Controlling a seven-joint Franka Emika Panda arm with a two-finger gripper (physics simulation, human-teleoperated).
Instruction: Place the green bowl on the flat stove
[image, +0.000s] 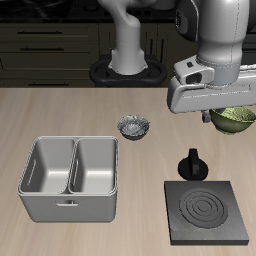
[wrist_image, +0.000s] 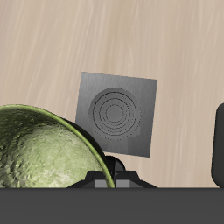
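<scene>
My gripper (image: 226, 114) is shut on the green bowl (image: 234, 120) and holds it in the air above the table, farther back than the flat stove (image: 208, 212). The bowl is olive green with a mottled glossy inside and is partly hidden by the hand in the exterior view. In the wrist view the bowl (wrist_image: 39, 156) fills the near field, and the flat stove (wrist_image: 116, 114) with its pale rings lies on the table below, beyond the bowl's rim. The stove's black knob (image: 192, 165) faces the back. Both dark fingertips show.
A dark grey-blue patterned bowl (image: 133, 127) stands near the table's middle. A grey two-compartment metal basin (image: 70, 178) stands toward the front edge, beside the stove. The robot's base (image: 128, 62) is at the back.
</scene>
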